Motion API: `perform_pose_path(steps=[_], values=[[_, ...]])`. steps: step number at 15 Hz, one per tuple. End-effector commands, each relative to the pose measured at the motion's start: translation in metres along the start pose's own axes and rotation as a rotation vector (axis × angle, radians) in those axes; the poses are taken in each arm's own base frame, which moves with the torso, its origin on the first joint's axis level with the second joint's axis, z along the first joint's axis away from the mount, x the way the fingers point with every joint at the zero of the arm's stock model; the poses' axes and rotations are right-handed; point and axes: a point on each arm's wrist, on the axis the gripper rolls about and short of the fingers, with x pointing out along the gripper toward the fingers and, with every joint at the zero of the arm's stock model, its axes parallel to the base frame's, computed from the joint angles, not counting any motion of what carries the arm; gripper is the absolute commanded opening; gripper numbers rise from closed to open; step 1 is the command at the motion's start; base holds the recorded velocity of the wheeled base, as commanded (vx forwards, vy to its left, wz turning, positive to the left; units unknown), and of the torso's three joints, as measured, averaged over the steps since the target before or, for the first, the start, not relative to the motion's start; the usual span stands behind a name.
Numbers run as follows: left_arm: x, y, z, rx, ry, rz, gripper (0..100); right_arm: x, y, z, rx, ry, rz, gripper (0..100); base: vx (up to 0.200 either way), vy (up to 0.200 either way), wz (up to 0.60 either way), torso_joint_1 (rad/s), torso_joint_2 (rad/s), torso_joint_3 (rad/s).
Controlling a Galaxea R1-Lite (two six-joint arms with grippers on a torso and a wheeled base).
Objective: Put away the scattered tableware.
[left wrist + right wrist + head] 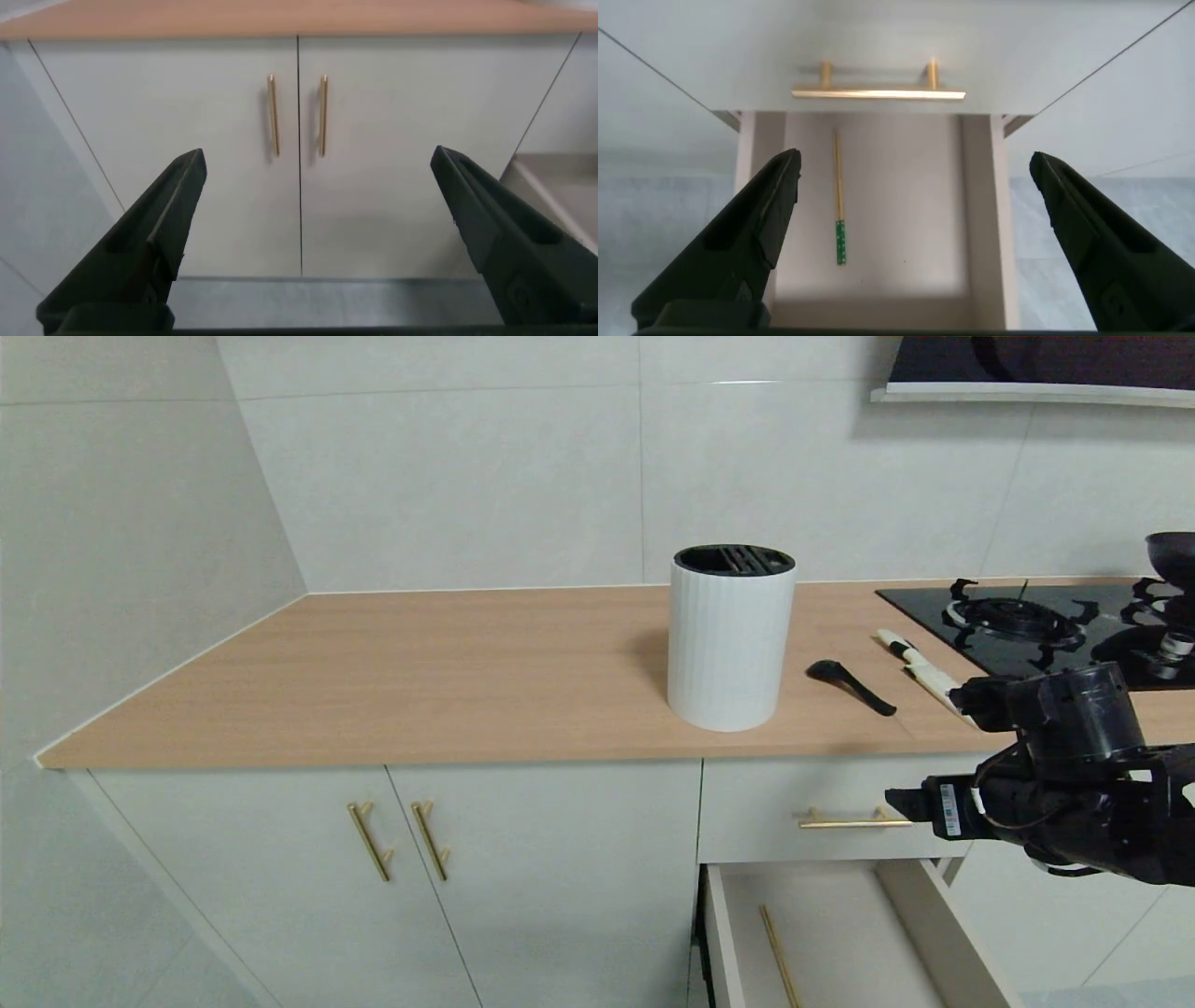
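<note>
Currently, both the left end effector (318, 159) and right end effector (915, 163) are held open, the latter above a drawer (840, 905) at lower right.

Black spoon (848, 685) beside white knife (915, 663)

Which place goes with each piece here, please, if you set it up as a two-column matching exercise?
Things: 1 white holder; 2 black spoon; 3 knife; 4 chopstick.
Places: A in the open drawer; B on the countertop beside the stove; C between holder and knife; D standing upright, left of the spoon.
Pairs: 1-D, 2-C, 3-B, 4-A.
</note>
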Motion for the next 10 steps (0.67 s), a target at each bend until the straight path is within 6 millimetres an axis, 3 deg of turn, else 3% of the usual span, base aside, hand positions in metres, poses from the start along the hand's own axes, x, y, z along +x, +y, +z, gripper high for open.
perform_pose_path(steps=[1, 6, 10], values=[[0.0001, 0.0, -0.0001, -0.001, 0.001, 0.001, 100, 0.0007, 0.0004, 0.0, -0.001, 0.001, 0.0, 100, 0.0, 0.0, 0.0, 0.222, -0.5, -0.286], [0.0001, 0.0, -0.0001, -0.001, 0.001, 0.001, 100, 0.0011, -0.0034, 0.0021, 0.012, -0.009, -0.006, 100, 0.0, 0.0, 0.0, 0.216, -0.48, -0.259], [-0.0001, 0.0, 0.0003, -0.001, -0.001, 0.002, 100, 0.0068, -0.0078, 0.005, 0.028, -0.015, -0.009, 100, 0.0, 0.0, 0.0, 0.042, -0.08, -0.047]])
